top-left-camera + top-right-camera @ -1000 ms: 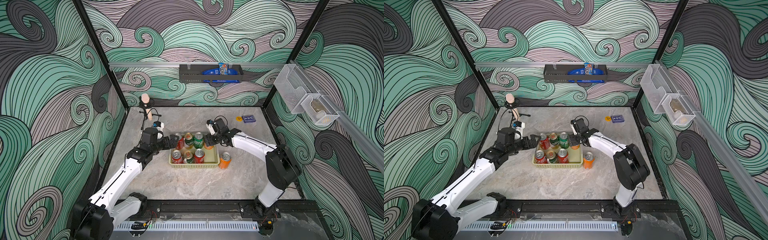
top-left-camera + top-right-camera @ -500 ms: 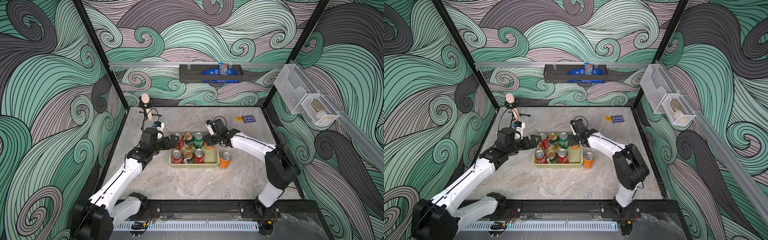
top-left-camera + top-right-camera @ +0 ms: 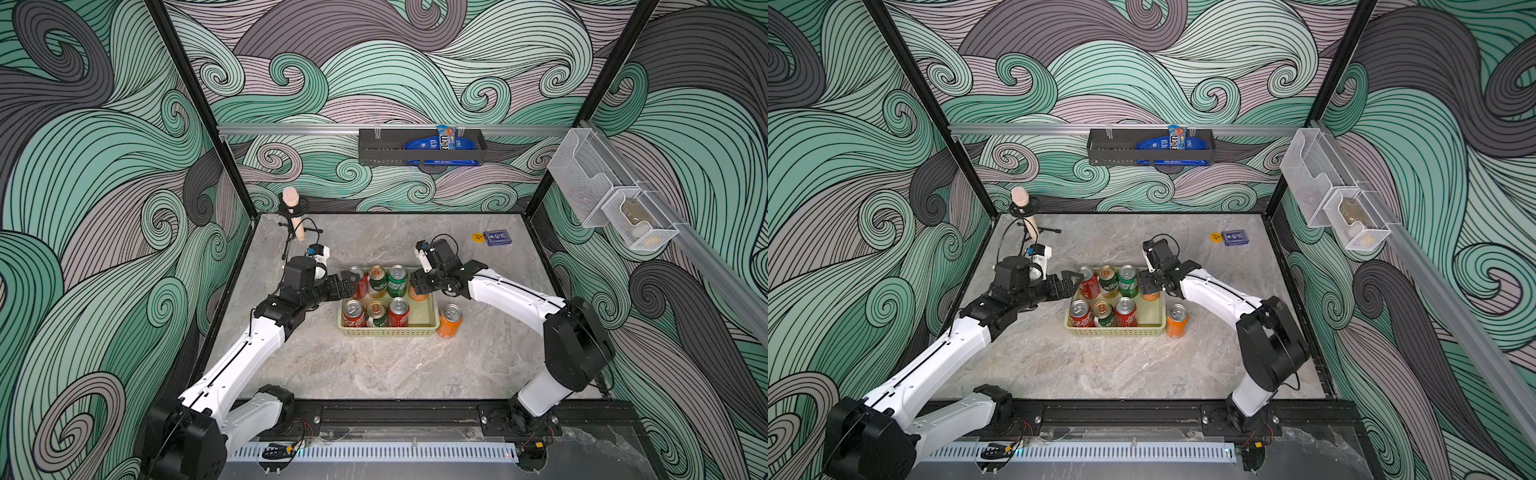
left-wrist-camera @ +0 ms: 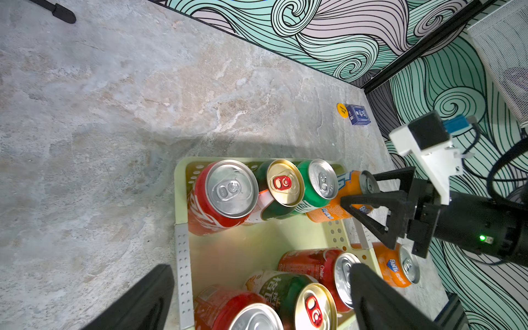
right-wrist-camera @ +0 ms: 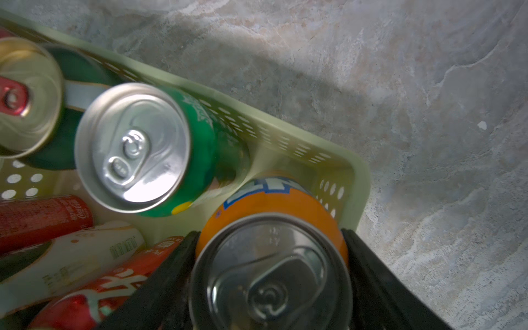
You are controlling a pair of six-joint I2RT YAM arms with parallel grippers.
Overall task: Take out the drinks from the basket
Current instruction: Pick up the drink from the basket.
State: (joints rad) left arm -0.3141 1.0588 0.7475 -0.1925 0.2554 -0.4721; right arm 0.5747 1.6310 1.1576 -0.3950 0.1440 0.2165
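A: What is the right end effector (image 4: 357, 190) doing?

B: Its jaws are closed on the orange can (image 5: 271, 197), near the top rim. The can stands in the far right corner of the basket (image 3: 388, 332), close against the bright green can (image 5: 200, 148).

A: How should it lift?

B: I think straight up, without tilting, until the bottom is above the basket wall. Otherwise the can may drag its green neighbour or catch the perforated wall. After that, it should go sideways and down to the bench (image 3: 374, 374), leaving a gap to the other orange can (image 3: 450, 322), which stands just outside the basket.

A: And the left end effector (image 3: 349, 284)?

B: It is open and holds nothing, just beside the red can (image 3: 359, 284) at the far left corner. It would be better to grip that one only after the right arm is clear.
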